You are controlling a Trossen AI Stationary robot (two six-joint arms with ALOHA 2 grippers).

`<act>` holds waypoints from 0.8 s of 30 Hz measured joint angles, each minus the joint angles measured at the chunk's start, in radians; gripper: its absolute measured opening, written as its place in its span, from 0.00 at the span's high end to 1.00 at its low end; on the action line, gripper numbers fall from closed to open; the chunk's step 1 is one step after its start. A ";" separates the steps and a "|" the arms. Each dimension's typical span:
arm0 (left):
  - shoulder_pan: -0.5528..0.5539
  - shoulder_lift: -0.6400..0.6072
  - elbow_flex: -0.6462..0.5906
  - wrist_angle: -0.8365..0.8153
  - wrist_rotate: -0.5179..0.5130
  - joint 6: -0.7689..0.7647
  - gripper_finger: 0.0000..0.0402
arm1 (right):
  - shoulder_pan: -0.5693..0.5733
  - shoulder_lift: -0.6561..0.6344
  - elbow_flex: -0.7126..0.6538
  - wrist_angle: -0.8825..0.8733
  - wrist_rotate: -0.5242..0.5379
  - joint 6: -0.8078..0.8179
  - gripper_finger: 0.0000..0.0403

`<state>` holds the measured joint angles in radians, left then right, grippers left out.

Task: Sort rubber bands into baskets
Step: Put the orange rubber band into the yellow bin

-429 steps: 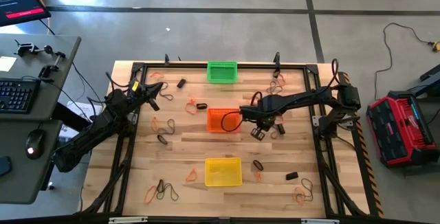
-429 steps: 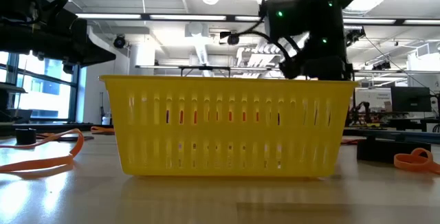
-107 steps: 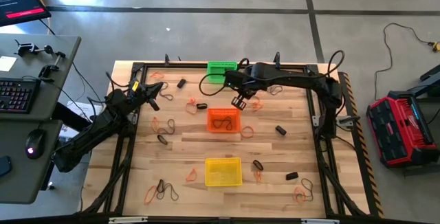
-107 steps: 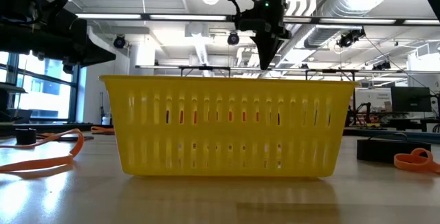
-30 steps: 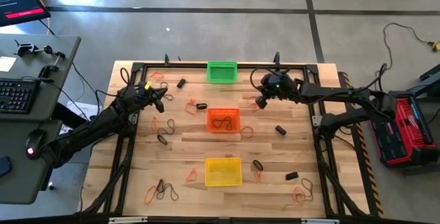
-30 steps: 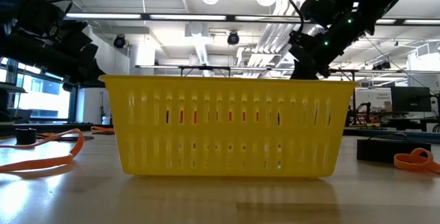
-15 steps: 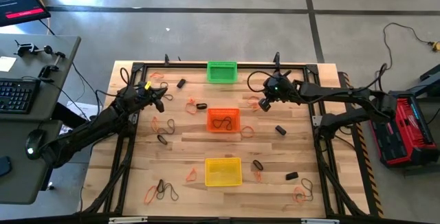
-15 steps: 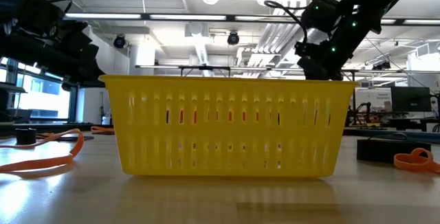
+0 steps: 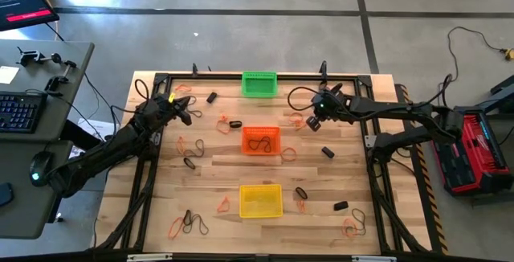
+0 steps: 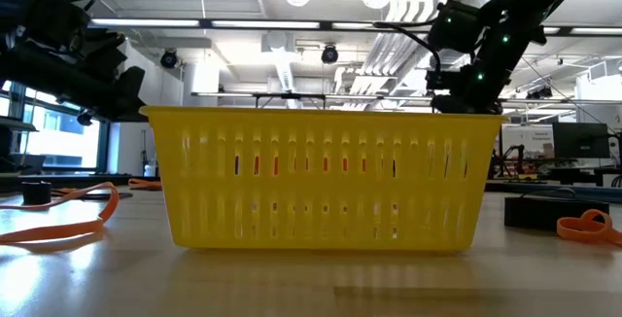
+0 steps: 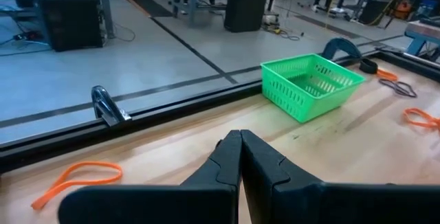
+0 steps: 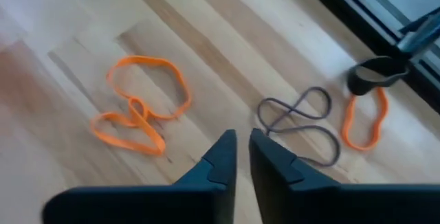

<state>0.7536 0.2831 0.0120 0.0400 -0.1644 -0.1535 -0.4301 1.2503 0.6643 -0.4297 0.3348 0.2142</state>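
From the high view I've got the green plastic mesh basket (image 9: 259, 83) at top centre of the wooden table (image 9: 217, 178), the orange mesh basket (image 9: 261, 141) mid-frame and the yellow mesh basket (image 9: 261, 200) below it, with small rubber bands (image 9: 189, 145) scattered all round. The right gripper (image 9: 314, 123) sits upper right of centre, the left gripper (image 9: 185, 114) upper left. The left wrist view shows its fingers pressed together, empty. The right wrist view: fingers (image 12: 218, 157) a slit apart, holding nothing, over a twisted orange band (image 12: 139, 111) and a thin dark band (image 12: 302, 122).
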 joint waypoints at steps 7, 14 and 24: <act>0.000 0.000 0.000 0.070 0.001 0.000 1.00 | -0.064 0.028 0.000 -0.010 0.047 0.024 0.71; 0.000 0.000 0.000 0.190 0.001 0.000 1.00 | -0.206 0.096 0.000 0.011 0.085 0.050 0.65; -0.003 0.000 0.000 0.200 0.006 0.031 1.00 | -0.399 0.229 0.000 0.153 0.004 -0.029 0.65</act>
<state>0.7509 0.2829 0.0120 0.2401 -0.1585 -0.1222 -0.8289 1.4790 0.6643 -0.2770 0.3386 0.1851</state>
